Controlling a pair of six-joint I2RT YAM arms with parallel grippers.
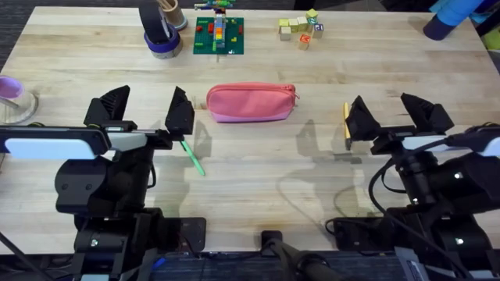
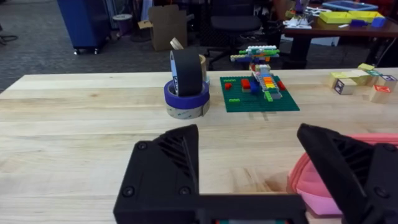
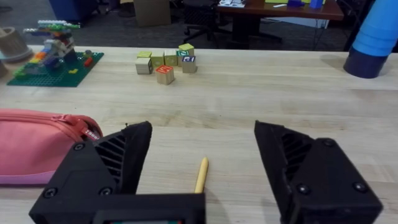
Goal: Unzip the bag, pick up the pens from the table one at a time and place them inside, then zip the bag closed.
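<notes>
While the pink oblong fabric pouch [image 1: 251, 102] lies zipped on the wooden surface [image 1: 258, 179], both tools, left [image 1: 146, 109] and right [image 1: 398, 113], hover wide and empty, unzipping apparently next.

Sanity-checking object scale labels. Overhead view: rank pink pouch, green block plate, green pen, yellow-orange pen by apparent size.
1. pink pouch
2. green block plate, though it lies farther from the camera
3. green pen and yellow-orange pen: both partly hidden by the open grippers, so unranked.

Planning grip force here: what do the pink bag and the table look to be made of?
The bag looks like soft matte fabric: it sags and shows seams, and a zipper runs along one long edge. The table looks like light unpainted wood: joined planks with visible grain.
</notes>
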